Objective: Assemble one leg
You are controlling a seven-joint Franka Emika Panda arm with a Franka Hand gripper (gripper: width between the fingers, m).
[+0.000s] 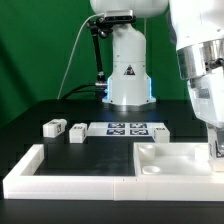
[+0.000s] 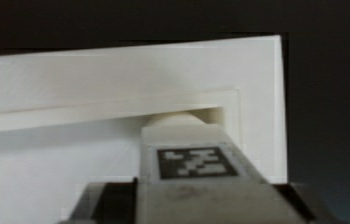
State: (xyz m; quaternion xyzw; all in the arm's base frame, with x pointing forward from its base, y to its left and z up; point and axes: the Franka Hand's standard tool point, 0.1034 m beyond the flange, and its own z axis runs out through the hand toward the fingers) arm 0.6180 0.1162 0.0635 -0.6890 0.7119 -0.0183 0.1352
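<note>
In the wrist view my gripper (image 2: 193,192) is shut on a leg (image 2: 193,155), a stubby white block with a black-and-white tag facing the camera. Dark fingers (image 2: 104,203) press it from both sides. The leg's far end meets the large flat white tabletop (image 2: 119,85) near its corner, at a shadowed step. In the exterior view the gripper (image 1: 213,150) hangs low over the tabletop (image 1: 180,155) at the exterior view's right; the held leg is hidden there by the fingers. Two more legs (image 1: 52,127) (image 1: 76,131) lie on the black table at the left.
The marker board (image 1: 125,128) lies in front of the robot base (image 1: 128,75). A long white L-shaped border rail (image 1: 60,178) runs along the front and left. The tabletop has a round corner hole (image 1: 152,170).
</note>
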